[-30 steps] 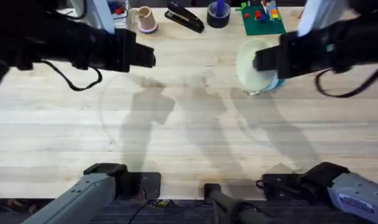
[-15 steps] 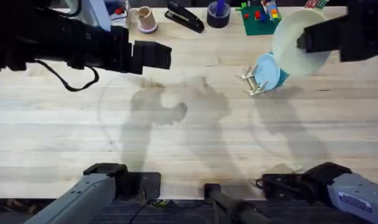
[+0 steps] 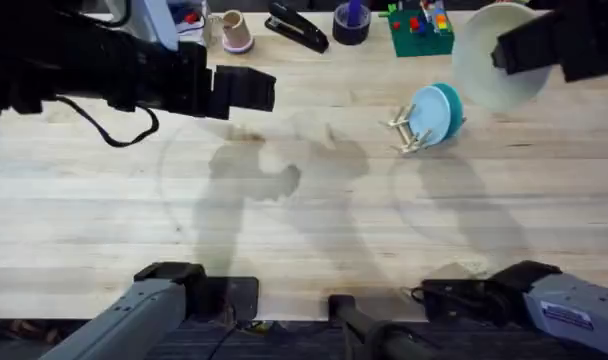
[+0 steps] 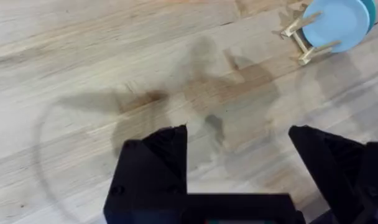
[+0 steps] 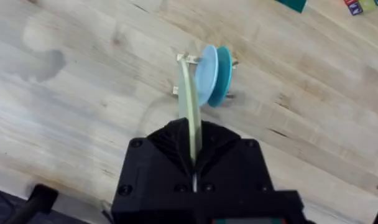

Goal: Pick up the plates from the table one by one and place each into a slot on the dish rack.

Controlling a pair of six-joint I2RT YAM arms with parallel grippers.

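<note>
Right wrist view: our right hand point(image 5: 192, 163) pinches the thin, light, stiff cream plate point(image 5: 189, 106) by its rim above the rack point(image 5: 204, 78); left hand point(image 4: 239, 162) open.

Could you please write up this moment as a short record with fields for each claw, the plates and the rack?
left claw: open, holding nothing, above bare table
right claw: shut on the cream plate, held edge-on in the air
cream plate position: raised above the table, past the dish rack
blue plates: two standing upright in the dish rack
plates still to rack: the cream plate
background items: stapler, green baseplate
</note>
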